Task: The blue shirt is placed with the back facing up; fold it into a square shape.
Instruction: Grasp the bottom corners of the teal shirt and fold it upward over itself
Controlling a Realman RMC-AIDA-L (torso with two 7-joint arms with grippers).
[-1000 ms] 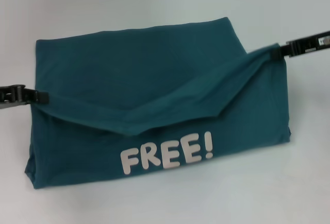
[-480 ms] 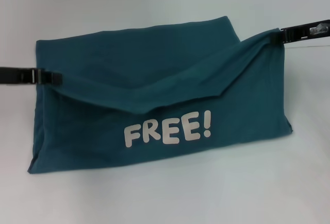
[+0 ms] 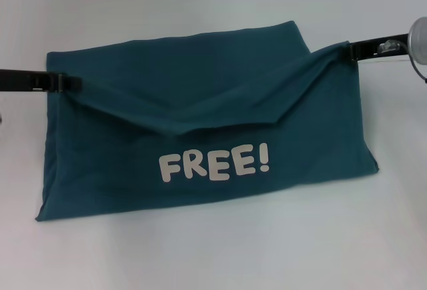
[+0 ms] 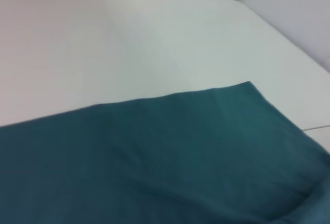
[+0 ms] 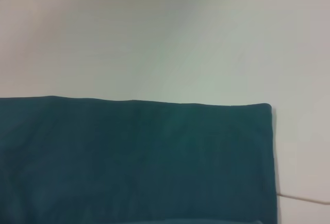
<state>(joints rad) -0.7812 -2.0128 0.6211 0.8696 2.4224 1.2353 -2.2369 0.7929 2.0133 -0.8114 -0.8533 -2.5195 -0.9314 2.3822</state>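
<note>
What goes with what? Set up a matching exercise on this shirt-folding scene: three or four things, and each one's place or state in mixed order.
Things:
1. left gripper
2. right gripper
3. FREE! lettering
4. table

Places or states:
A. white, under the blue shirt
B. shut on the shirt's right end
C. shut on the shirt's left end
D. on the raised layer, facing the head camera

Pairs: 1-C, 2-B, 3-D, 4-A

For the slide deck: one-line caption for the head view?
Left gripper and right gripper each pinch a corner of the blue shirt, lifting the near layer, "FREE!" lettering showing, over the white table.
</note>
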